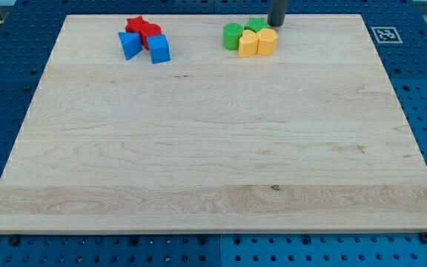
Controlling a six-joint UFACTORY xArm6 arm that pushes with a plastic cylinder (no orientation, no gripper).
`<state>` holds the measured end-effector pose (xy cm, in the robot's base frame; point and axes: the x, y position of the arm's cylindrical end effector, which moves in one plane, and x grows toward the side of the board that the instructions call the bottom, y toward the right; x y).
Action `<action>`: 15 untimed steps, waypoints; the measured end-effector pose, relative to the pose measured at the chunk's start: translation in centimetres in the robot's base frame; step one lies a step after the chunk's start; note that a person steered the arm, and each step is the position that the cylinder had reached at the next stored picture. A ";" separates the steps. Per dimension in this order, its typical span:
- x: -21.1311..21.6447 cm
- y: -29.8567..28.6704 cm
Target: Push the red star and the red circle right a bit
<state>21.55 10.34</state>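
Note:
The red star (134, 25) and the red circle (150, 33) sit touching each other at the top left of the wooden board (213, 148). A blue block (130, 45) lies just below the star and a blue cube (159, 49) just below the circle. My tip (276, 24) is far to their right at the board's top edge, just above the yellow blocks and beside the green star (256, 25).
A green circle (233, 35) sits left of two yellow blocks (248, 44) (267, 41), all clustered at the top middle. A fiducial tag (385, 34) is off the board's top right corner. Blue perforated table surrounds the board.

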 end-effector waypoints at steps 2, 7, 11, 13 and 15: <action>-0.7 -2.3; 0.1 -15.4; -1.0 -22.1; -1.6 -25.9; -0.4 -31.2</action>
<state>21.11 -20.84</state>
